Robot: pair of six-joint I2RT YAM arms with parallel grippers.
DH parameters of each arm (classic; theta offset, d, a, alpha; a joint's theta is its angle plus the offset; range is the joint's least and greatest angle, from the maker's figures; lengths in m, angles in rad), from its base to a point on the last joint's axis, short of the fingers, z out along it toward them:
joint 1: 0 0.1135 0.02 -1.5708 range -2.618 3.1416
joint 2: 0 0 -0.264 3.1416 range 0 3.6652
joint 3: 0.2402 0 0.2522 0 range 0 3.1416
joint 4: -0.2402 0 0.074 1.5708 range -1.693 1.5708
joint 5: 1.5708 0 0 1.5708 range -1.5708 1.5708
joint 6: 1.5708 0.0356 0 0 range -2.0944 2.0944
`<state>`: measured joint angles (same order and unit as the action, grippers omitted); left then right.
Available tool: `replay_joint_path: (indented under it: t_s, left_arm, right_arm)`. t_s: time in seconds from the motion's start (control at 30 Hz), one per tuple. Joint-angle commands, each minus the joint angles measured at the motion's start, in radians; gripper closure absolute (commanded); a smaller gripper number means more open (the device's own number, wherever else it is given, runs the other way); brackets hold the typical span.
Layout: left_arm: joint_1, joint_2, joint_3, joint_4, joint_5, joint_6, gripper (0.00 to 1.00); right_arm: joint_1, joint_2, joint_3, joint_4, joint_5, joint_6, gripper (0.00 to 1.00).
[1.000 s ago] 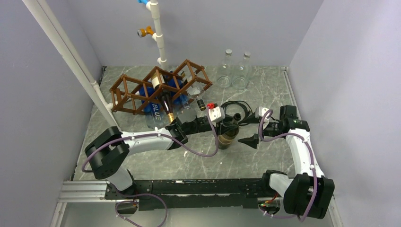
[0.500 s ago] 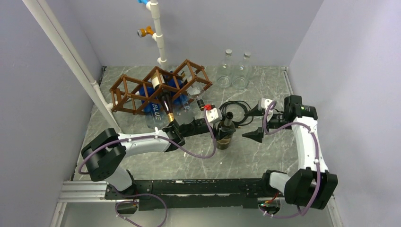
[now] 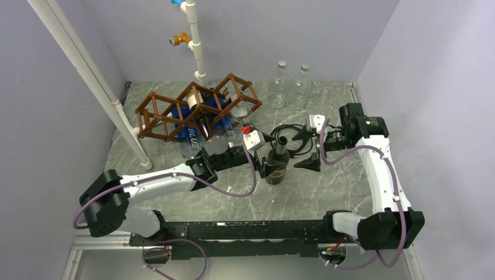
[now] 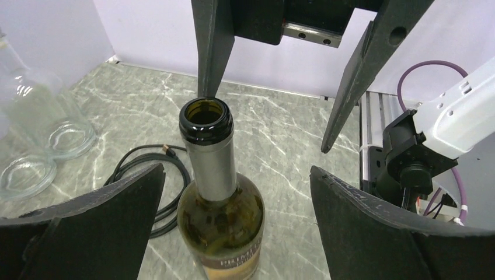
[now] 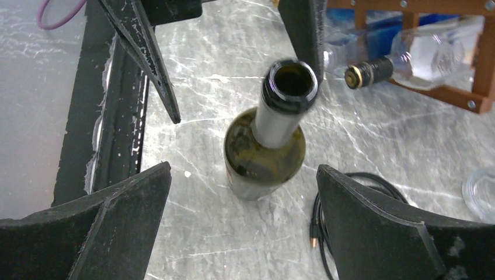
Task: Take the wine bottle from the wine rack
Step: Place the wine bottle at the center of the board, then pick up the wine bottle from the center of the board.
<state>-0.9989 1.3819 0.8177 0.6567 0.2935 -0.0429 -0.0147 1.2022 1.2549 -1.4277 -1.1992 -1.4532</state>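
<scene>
Since wine bottle [image 3: 276, 166] stands upright on desk [image 3: 309, 195] mid-frame, left gripper [image 4: 236, 175] and right gripper [image 3: 302, 150] fingers wide: retract both straight, don't clip neck.

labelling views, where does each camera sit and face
top: above, behind the arms, looking down on table, rack; both arms whole
left wrist: on left arm, facing bottle; left tool frames it, right tool beyond
right wrist: opposite side, facing bottle; right tool frames it, left tool, rack beyond
both wrists share the bottle
</scene>
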Motion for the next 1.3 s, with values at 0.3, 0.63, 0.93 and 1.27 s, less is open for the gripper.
replay_joint_path:
  t_s: [0.3,0.63,0.93,1.27]
  left_arm:
    - [0.005,-0.296,-0.022,-0.472,-0.127,0.016,0.0]
    - [0.005,-0.397,-0.019,-0.644,-0.245,-0.032,0.0]
    - [0.004,-0.422,-0.024,-0.655,-0.276,-0.015,0.0]
    - [0.005,-0.448,-0.05,-0.655,-0.291,-0.014,0.01]
  right_arm:
    - [0.246,0.103,0.147,0.255,0.118,0.308,0.03]
    - [0.311,0.141,0.155,0.303,0.146,0.37,0.25]
    - [0.31,0.146,0.142,0.316,0.147,0.368,0.51]
    - [0.31,0.148,0.189,0.271,0.12,0.346,0.96]
